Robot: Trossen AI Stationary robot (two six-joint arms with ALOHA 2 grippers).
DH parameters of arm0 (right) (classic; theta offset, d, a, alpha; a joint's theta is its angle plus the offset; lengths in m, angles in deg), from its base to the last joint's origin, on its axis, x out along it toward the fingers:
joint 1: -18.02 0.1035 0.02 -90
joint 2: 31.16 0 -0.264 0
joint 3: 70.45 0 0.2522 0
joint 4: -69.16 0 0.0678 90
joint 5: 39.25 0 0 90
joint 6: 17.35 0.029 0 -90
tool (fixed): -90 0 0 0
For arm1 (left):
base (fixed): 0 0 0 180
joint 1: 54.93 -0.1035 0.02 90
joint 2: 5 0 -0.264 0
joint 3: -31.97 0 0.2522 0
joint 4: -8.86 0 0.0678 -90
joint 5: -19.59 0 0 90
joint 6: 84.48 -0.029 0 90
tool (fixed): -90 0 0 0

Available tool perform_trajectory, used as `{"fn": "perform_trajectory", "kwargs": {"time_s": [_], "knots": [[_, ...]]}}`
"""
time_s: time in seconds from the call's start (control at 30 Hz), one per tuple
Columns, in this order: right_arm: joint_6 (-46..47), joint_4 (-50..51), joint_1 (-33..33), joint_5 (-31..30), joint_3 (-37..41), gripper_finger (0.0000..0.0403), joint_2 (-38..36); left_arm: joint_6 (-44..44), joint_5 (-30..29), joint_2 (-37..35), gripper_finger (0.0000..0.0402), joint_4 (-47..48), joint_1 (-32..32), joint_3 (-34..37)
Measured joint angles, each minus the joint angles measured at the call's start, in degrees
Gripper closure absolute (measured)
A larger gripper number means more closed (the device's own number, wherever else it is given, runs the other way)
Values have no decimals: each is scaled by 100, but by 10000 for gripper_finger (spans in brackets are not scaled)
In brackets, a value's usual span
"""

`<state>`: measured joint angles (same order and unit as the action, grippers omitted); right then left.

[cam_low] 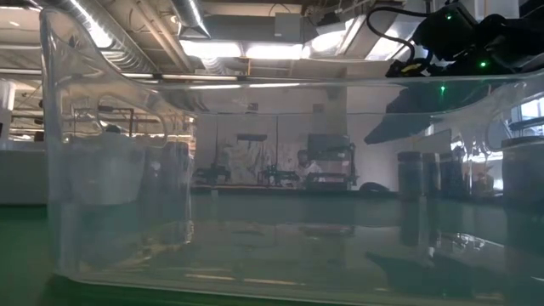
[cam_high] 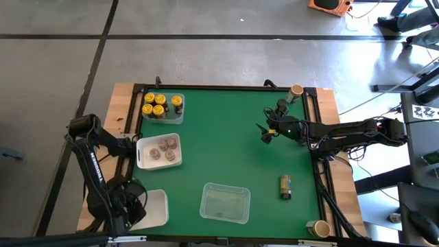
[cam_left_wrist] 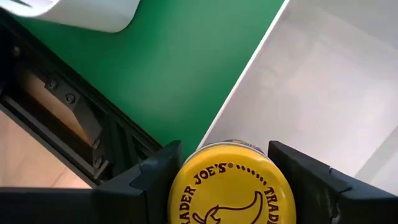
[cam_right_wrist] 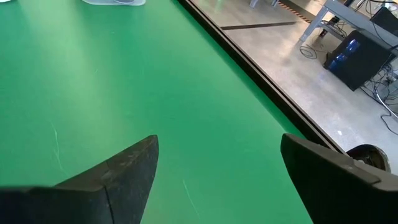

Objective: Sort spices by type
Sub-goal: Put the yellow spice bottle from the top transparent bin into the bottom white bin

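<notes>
The left gripper point(cam_left_wrist: 227, 186) clamps a yellow-lidded spice jar point(cam_left_wrist: 229, 186) from both sides, held over the edge of a white tray point(cam_left_wrist: 323, 81) at the table's near left corner; the lid, printed "Trader Joe's" in dark red, faces the wrist camera, so the jar's long axis runs along the fingers. The right gripper point(cam_right_wrist: 217, 168) hangs with jaws wide apart and empty above the green mat point(cam_right_wrist: 93, 81).

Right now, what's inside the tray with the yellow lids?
Five yellow-lidded jars fill the clear tray at the far-left corner. Their contents are hidden beneath the lids.
</notes>
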<state>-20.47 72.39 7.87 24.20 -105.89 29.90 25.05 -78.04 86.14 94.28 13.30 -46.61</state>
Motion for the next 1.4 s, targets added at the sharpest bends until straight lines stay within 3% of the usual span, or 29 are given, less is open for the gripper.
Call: {"fn": "perform_trajectory", "kwargs": {"time_s": [0.3,0.6,0.73,1.03,1.4], "knots": [[2,7,0,31,0,65,0,145,657,-3,92,-23,-65,151],[2,15,0,50,0,65,0,-266,353,-559,85,4,-300,136],[2,15,0,56,0,65,0,-464,-409,-1057,84,-7,-538,133],[-17,7,0,107,0,65,0,-1970,-2846,-2219,84,-135,-1713,133],[-232,-322,0,109,0,65,0,-4307,-5264,-2364,84,-894,-2961,133]]}}
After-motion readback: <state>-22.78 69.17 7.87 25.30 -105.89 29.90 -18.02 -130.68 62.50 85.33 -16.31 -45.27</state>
